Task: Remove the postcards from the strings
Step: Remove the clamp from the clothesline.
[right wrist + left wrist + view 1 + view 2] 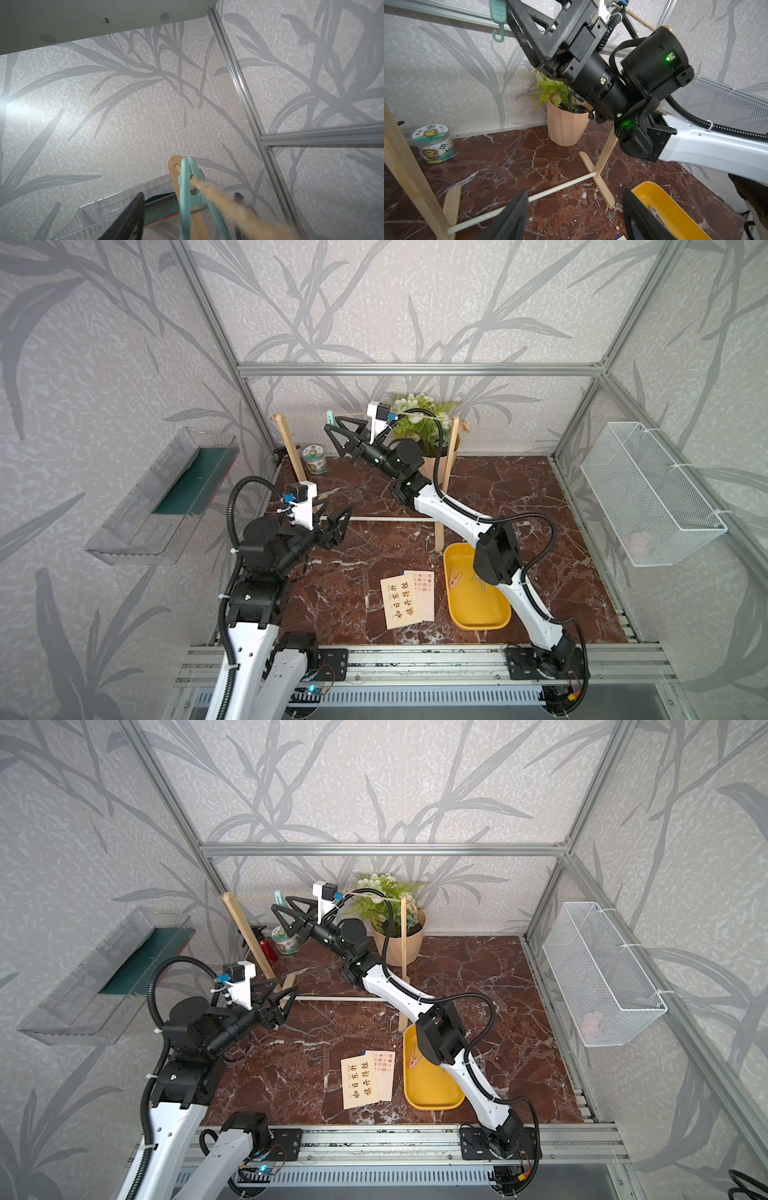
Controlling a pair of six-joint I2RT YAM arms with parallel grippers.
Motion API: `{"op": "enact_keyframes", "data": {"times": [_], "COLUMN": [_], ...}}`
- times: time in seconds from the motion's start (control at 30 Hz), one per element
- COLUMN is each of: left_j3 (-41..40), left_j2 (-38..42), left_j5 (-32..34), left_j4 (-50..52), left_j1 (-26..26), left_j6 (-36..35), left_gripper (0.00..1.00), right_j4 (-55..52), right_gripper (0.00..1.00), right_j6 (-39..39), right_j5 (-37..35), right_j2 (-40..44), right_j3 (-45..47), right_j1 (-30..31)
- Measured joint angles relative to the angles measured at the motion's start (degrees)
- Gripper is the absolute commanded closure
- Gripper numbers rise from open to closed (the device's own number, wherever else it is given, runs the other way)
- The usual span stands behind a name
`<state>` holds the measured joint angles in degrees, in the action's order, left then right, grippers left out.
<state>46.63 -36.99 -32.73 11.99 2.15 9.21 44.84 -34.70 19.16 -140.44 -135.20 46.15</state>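
High at the back of the cell, your right claw (332, 425) is up at the twine (228, 199), jaws apart, with a teal clothespin (185, 187) standing between them. A gap shows between the pin and one finger (128, 216). The pin is clipped on the twine, toward the left wooden post (291, 448).

Down on the marble tabletop (332, 593), the postcards (407, 599) lie in a loose stack just beside the yellow tray (478, 624). The cream card with large calligraphy (399, 603) is on top, the cream card with small orange text (424, 585) sits under it, and a blue corner (403, 572) peeks out at the far edge. Pale clothespins (454, 580) lie in the tray.

Your left claw (574, 195) is held well above the tabletop, jaws apart and empty.
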Motion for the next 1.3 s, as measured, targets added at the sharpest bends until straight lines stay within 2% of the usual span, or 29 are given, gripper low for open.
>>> {"op": "enact_keyframes", "data": {"times": [0.07, 0.2, 0.53, 0.73, 0.83, 1.0, 1.07, 1.13, 1.2, 1.3], "left_j3": [0.00, -0.02, -0.02, -0.02, -0.04, -0.04, -0.04, -0.04, -0.04, -0.04], "left_j2": [0.00, 0.00, 0.00, 0.00, 0.00, 0.00, 0.00, 0.00, 0.00, 0.00], "left_j5": [-0.02, -0.20, -0.22, -0.20, -0.20, -0.22, -0.22, -0.22, -0.22, -0.22], "left_j4": [0.00, 0.00, 0.00, -0.02, -0.02, -0.02, 0.00, 0.00, -0.02, -0.02], "left_j1": [-0.07, -0.17, -0.33, -0.35, -0.42, -0.46, -0.46, -0.46, -0.48, -0.48], "left_j6": [0.00, 0.00, 0.00, 0.00, 0.00, 0.02, 0.00, 0.00, 0.00, 0.02], "left_gripper": [0.28, 0.27, 0.28, 0.27, 0.27, 0.27, 0.27, 0.27, 0.28, 0.27], "right_j4": [-0.59, -2.67, -6.58, -6.56, -6.54, -6.56, -6.56, -6.60, -6.60, -6.64], "right_gripper": [0.22, 0.21, 0.48, 0.60, 0.60, 0.69, 0.76, 0.78, 0.86, 0.88], "right_j6": [-0.22, -0.15, -0.22, -0.44, -0.68, -1.01, -1.05, -1.20, -1.27, -1.27], "right_j5": [0.35, 0.04, 0.52, 1.01, 1.46, 1.95, 2.05, 2.32, 2.38, 2.40], "right_j2": [-0.87, -1.62, -3.65, -3.65, -3.65, -3.65, -3.65, -3.67, -3.67, -3.72], "right_j3": [-1.46, -1.95, -5.31, -5.31, -5.33, -5.60, -5.68, -5.81, -5.86, -5.97], "right_j1": [-0.02, -0.02, -0.02, -0.02, -0.02, -0.02, -0.02, -0.02, -0.02, -0.04]}}
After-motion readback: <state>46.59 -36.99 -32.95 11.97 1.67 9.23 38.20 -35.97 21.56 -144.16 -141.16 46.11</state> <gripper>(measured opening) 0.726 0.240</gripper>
